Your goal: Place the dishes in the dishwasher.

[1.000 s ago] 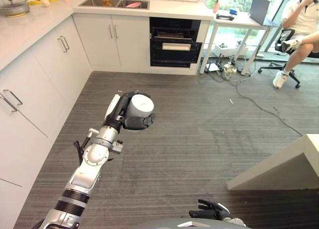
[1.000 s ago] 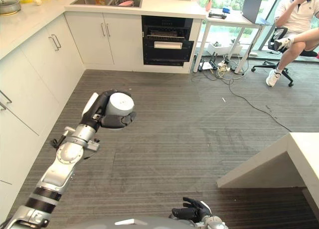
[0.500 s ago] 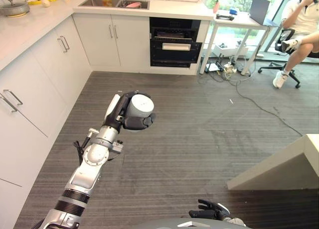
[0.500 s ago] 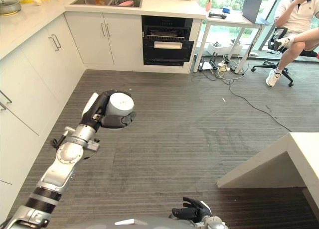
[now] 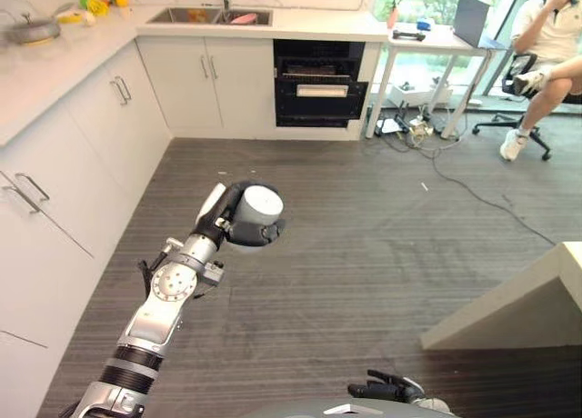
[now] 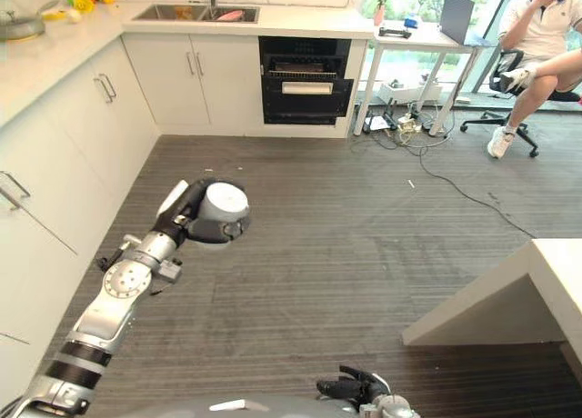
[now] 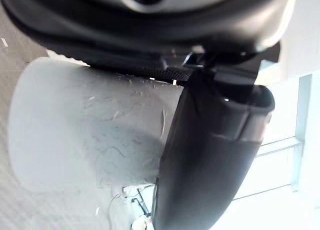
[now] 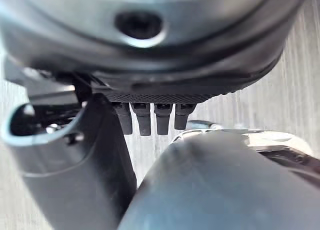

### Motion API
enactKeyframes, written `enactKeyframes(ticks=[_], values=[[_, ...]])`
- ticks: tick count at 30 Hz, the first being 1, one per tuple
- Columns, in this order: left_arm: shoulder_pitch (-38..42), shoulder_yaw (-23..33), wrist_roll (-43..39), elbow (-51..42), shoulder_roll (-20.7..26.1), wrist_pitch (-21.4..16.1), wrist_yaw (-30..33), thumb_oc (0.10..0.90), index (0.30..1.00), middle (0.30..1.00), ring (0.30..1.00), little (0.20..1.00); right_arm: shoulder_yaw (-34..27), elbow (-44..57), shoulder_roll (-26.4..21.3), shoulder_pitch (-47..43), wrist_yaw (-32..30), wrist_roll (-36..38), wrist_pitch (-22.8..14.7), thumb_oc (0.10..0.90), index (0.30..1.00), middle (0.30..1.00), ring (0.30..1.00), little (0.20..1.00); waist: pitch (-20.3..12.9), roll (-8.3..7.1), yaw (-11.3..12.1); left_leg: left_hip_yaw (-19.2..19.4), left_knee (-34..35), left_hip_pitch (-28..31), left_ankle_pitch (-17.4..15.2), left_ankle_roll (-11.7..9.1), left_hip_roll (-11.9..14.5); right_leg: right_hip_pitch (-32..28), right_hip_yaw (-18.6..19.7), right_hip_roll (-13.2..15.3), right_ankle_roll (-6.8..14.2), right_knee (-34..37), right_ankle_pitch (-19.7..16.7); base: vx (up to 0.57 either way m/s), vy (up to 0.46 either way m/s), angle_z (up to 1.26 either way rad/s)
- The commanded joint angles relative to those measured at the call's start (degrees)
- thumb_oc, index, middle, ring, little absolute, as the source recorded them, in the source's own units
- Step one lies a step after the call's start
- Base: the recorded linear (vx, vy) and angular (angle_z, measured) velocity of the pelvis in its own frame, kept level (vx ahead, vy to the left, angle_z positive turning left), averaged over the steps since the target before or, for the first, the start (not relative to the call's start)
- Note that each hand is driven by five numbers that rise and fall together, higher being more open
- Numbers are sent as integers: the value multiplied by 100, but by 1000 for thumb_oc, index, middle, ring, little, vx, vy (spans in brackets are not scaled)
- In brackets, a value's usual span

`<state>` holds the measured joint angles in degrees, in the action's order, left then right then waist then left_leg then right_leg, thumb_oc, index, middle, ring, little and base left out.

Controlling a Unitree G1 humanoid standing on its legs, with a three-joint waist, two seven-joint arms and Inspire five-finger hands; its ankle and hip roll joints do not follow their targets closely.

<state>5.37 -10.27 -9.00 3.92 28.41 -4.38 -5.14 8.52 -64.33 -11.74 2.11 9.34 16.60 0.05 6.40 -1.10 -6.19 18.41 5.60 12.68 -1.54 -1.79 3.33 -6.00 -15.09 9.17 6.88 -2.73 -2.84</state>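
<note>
1. Cup (image 5: 261, 207), pale grey and round, is sitting in the left hand (image 5: 227, 220), held up in the air over the striped grey floor (image 5: 364, 254), well short of the dishwasher.
2. Left hand is curling its dark fingers and thumb around the cup's wall; in the left wrist view the thumb (image 7: 210, 155) is lying across the scuffed grey side of the cup (image 7: 85, 130).
3. Left arm is reaching up from the lower left, with the hand roughly in the middle of the kitchen floor.
4. Right hand (image 6: 356, 388) is hanging low at the bottom edge of the eye views, with its fingers relaxed and spread and nothing in them; its own wrist view is showing the thumb (image 8: 65, 160) standing apart from the row of fingers (image 8: 150, 117).
5. Dishwasher (image 5: 320, 84) is standing open at the far wall, built in under the white surface (image 5: 309, 20), with a dark rack showing inside.
6. Sink (image 5: 211, 16) is lying in that surface to the left of the dishwasher, with something pink in it.
7. White cupboards (image 5: 82, 154) are running along the left side under a second stretch of surface, where a pan (image 5: 32, 30) and some yellow things are resting at the far end.
8. Person (image 5: 550, 45) is sitting on an office chair at the far right, beside a small white table (image 5: 436, 38) carrying a laptop.
9. Corner of a pale surface (image 5: 509, 309) is jutting in at the right.
</note>
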Motion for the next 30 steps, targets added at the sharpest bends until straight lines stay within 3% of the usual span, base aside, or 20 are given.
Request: enactKeyframes(ticks=[1, 3, 6, 7, 10, 11, 14, 16, 17, 18, 19, 20, 21, 22, 23, 25, 26, 27, 28, 30], values=[[403, 269, -399, -562, 191, -437, 192, 400, 300, 300, 300, 300, 70, 391, 134, -236, -4, 487, -202, 800, 900, 900, 900, 900, 35, -58, 3, 355, -443, -24, -644, 397, -438, 613, -416, 584, 391, -1623, -18, 185, 137, 4], [510, 182, -502, -546, 148, -449, 238, 400, 300, 300, 300, 300, 176, 932, 26, -403, -96, 600, -244, 800, 900, 900, 900, 900, 104, 16, -72, 433, -306, 104, -597, 357, -419, 1011, -719, 438, 273, -1377, 14, 235, 53, 2], [827, -49, -590, -451, 71, -455, 293, 400, 300, 300, 300, 300, 296, 1690, -128, -542, -207, 640, -299, 800, 900, 900, 900, 900, 190, 66, -253, 192, -190, 416, -813, 298, -422, 1442, -816, 49, 402, -633, 28, 393, -44, 7], [1071, -165, -566, -426, 33, -458, 316, 400, 300, 300, 300, 300, 287, 2120, -198, -527, -224, 696, -335, 800, 900, 900, 900, 900, 191, 8, -347, 71, -153, 551, -921, 258, -489, 1644, -939, -146, 445, 39, -77, 375, -113, 35], [1178, -224, -534, -399, -17, -458, 332, 400, 300, 300, 300, 300, 260, 2208, -222, -496, -252, 690, -341, 800, 900, 900, 900, 900, 185, 10, -393, 22, -147, 602, -970, 244, -510, 1694, -1048, -220, 442, 306, -174, 356, -139, 42], [1223, -261, -532, -480, -106, -480, 284, 400, 300, 300, 300, 300, 217, 2427, -320, -343, -300, 575, -346, 800, 900, 900, 900, 900, 99, 23, -410, -170, -267, 741, -1218, 282, -681, 1615, -1270, -251, 349, 510, -144, 467, -188, 52], [1169, -305, -522, -496, -196, -482, 270, 400, 300, 300, 300, 300, 231, 2603, -456, -176, -265, 475, -334, 800, 900, 900, 900, 900, 7, 101, -496, -337, -755, 735, -1474, 261, -735, 1406, -1290, -278, 166, 462, -73, 583, -237, 65], [1134, -320, -510, -496, -270, -494, 287, 400, 300, 300, 300, 300, 248, 2622, -545, -104, -254, 425, -329, 800, 900, 900, 900, 900, -7, 211, -556, -422, -1135, 663, -1364, 127, -716, 1319, -1232, -351, 59, 410, -10, 418, -187, 59], [1082, -263, -532, -544, -339, -523, 319, 400, 300, 300, 300, 300, 248, 2564, -693, -96, -268, 245, -339, 800, 900, 900, 900, 900, 18, 373, -521, -473, -1947, 449, -743, -394, -663, 1109, -1277, -444, -96, 327, 69, 604, -330, 59], [1013, -149, -555, -625, -318, -571, 356, 400, 300, 300, 300, 300, 294, 2718, -849, -64, -279, 37, -346, 800, 900, 900, 900, 900, 51, 328, -470, -360, -2908, 51, -31, -915, -632, 850, -1380, -341, -246, 217, 130, 596, -335, 44], [1010, -147, -556, -628, -314, -570, 355, 400, 300, 300, 300, 300, 295, 2723, -846, -62, -280, 36, -343, 800, 900, 900, 900, 900, 41, 317, -479, -369, -2941, 18, -33, -918, -634, 866, -1387, -331, -253, 212, 132, 455, -282, 1], [1035, -128, -594, -634, -296, -589, 395, 400, 300, 300, 300, 300, 322, 2731, -906, -96, -305, -19, -350, 800, 900, 900, 900, 900, 89, 244, -457, -348, -3546, -227, 324, -1237, -671, 769, -1376, -290, -314, 169, 174, 152, -120, -16], [1035, -128, -594, -634, -296, -589, 395, 400, 300, 300, 300, 300, 322, 2731, -906, -96, -305, -19, -350, 800, 900, 900, 900, 900, 89, 244, -457, -348, -3546, -227, 324, -1237, -671, 769, -1376, -290, -314, 169, 174, 431, -331, -40], [993, -12, -617, -644, -246, -601, 500, 400, 300, 300, 300, 300, 317, 2730, -981, -131, -352, -128, -300, 800, 900, 900, 900, 900, 156, -10, -377, 207, -4425, -725, 435, -1321, -262, 487, -1399, -198, -467, 214, 333, 434, -340, -26], [927, 6, -606, -660, -268, -572, 500, 400, 300, 300, 300, 300, 312, 2690, -1017, -150, -403, -126, -290, 800, 900, 900, 900, 900, 180, -82, -318, 381, -4513, -946, 385, -1264, -96, 330, -1381, -223, -547, 280, 443, 566, -405, -34], [627, 123, -571, -745, -268, -512, 458, 400, 300, 300, 300, 300, 298, 2628, -1002, -166, -425, -79, -298, 800, 900, 900, 900, 900, 236, -22, -151, 630, -3952, -1302, 125, -888, 162, 68, -1382, -336, -562, 392, 629, 576, -173, -30], [223, 298, -624, -857, -234, -527, 401, 400, 300, 300, 300, 300, 351, 2632, -947, -164, -357, -98, -341, 800, 900, 900, 900, 900, 240, 34, -57, 703, -2962, -1424, -136, -648, 567, -196, -1262, -311, -412, 477, 808, 496, -42, -40], [185, 322, -628, -881, -231, -526, 392, 400, 300, 300, 300, 300, 370, 2632, -950, -159, -355, -98, -345, 800, 900, 900, 900, 900, 245, 4, -58, 832, -2880, -1403, -31, -560, 532, -157, -1329, -257, -428, 466, 729, 531, -8, -47], [29, 431, -647, -898, -208, -552, 404, 400, 300, 300, 300, 300, 390, 2647, -912, -168, -332, -118, -360, 800, 900, 900, 900, 900, 236, 34, -48, 846, -2288, -1445, -31, -562, 781, -303, -1208, -279, -373, 507, 872, 333, 56, -67], [-298, 625, -707, -918, -257, -549, 482, 400, 300, 300, 300, 300, 527, 2620, -911, -211, -321, -152, -413, 800, 900, 900, 900, 900, 298, 38, 95, 682, -908, -1369, 690, -610, 1012, -502, -975, -304, -321, 537, 997, 531, 95, -79]])
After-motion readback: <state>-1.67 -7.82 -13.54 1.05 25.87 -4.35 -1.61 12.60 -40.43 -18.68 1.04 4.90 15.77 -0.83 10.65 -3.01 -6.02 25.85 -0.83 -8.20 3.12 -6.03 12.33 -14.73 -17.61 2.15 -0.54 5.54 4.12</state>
